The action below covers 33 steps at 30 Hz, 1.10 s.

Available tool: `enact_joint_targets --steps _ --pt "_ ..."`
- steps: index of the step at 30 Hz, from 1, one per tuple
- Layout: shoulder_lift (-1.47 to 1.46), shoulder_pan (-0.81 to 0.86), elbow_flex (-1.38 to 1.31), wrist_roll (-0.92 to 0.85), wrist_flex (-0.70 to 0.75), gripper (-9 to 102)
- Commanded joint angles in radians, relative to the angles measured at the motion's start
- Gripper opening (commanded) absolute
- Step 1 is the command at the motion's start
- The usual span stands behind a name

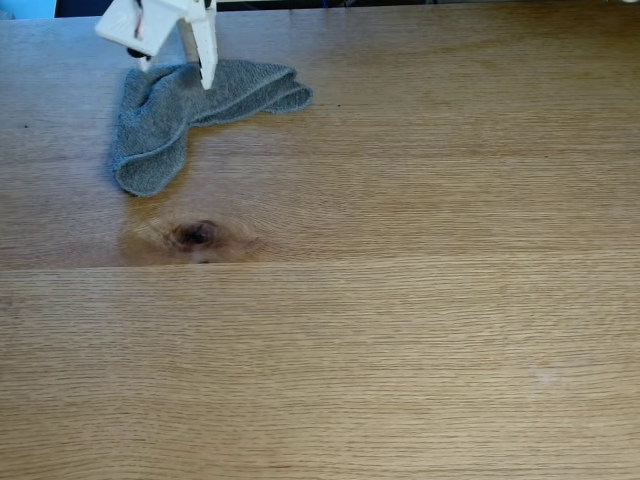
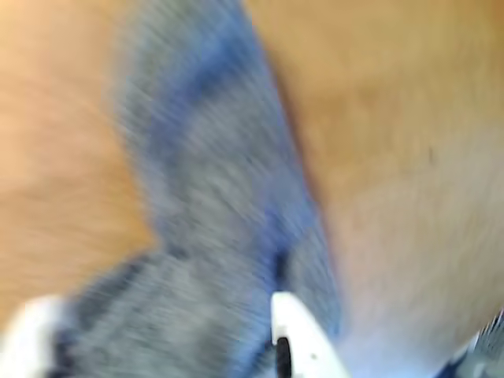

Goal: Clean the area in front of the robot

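While my hand (image 1: 205,80) straddled the grey cloth (image 1: 190,110) at the oak counter's (image 1: 400,330) far left, fingers parted around its folds, I was letting go of it and drawing back, leaving it where it lay.

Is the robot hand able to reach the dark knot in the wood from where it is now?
Probably yes. In the fixed view the hand is on the grey cloth, and the knot lies just beyond the cloth's lower end, with bare tabletop around it. Nothing blocks the way.
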Motion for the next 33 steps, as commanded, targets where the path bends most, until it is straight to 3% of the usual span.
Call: enact_joint_targets --steps 1,7,12,18,22,33 --pt "0.179 -0.219 -0.012 0.074 0.037 9" --pt "0.330 -0.554 0.003 0.229 0.081 0" --pt "0.417 -0.744 0.003 0.380 0.118 0" --pt "0.511 -0.750 0.005 0.578 0.169 0" --pt "0.634 -0.726 0.023 0.638 0.319 0" --pt "1.256 -0.626 0.514 0.638 0.494 0"
